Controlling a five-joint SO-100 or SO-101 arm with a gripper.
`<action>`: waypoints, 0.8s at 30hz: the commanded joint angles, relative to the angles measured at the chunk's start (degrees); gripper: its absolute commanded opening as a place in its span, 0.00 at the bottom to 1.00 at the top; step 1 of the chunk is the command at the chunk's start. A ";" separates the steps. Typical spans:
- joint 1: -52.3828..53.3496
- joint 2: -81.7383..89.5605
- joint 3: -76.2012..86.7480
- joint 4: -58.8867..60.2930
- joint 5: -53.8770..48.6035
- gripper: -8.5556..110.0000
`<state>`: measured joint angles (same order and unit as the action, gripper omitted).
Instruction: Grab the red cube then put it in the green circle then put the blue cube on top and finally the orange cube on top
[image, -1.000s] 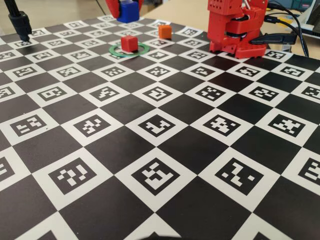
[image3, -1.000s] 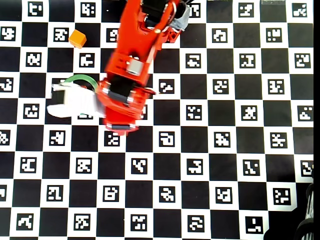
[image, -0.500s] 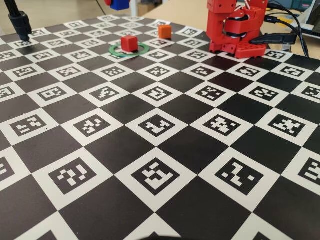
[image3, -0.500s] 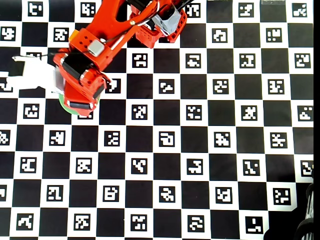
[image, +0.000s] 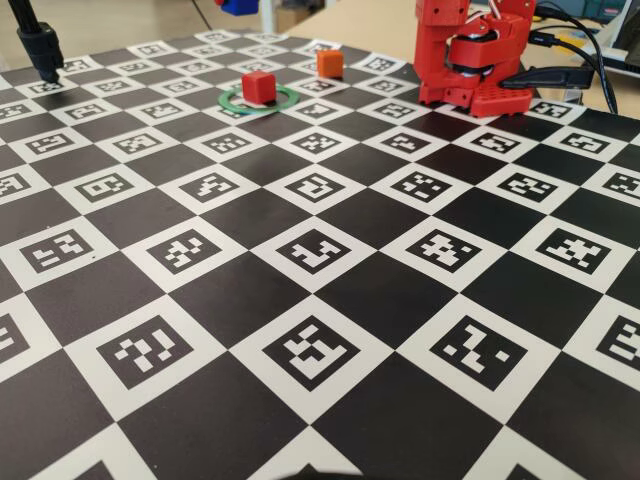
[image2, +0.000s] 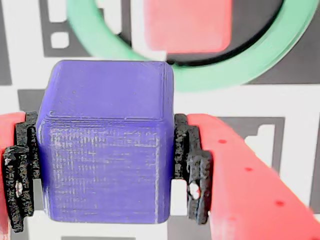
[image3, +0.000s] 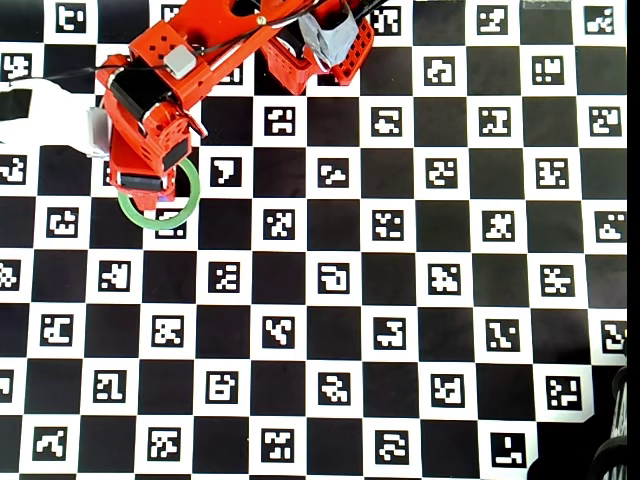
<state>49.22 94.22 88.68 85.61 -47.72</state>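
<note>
Jaws of the gripper (image2: 107, 170) clamp the blue cube (image2: 106, 150) aloft, positioned for stacking onto the red cube (image: 259, 86) inside the green circle (image: 232, 101) near the checkerboard's far edge.

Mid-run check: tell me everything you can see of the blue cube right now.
The blue cube is a matte, deep blue block with rounded edges and fine layer lines, like a 3D print. In the wrist view it sits upright and square in the pincer, clamped on two opposite sides by black pads, lifted above the board. Beyond it lie the green circle and the red cube. The fixed view shows only a blue sliver at its top edge.
</note>
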 joint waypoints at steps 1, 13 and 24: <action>1.58 5.80 -0.35 -0.79 -3.52 0.11; 3.52 5.45 7.21 -5.80 -8.88 0.11; 2.55 2.99 12.13 -12.83 -8.35 0.11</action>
<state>52.29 94.22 101.34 74.27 -56.51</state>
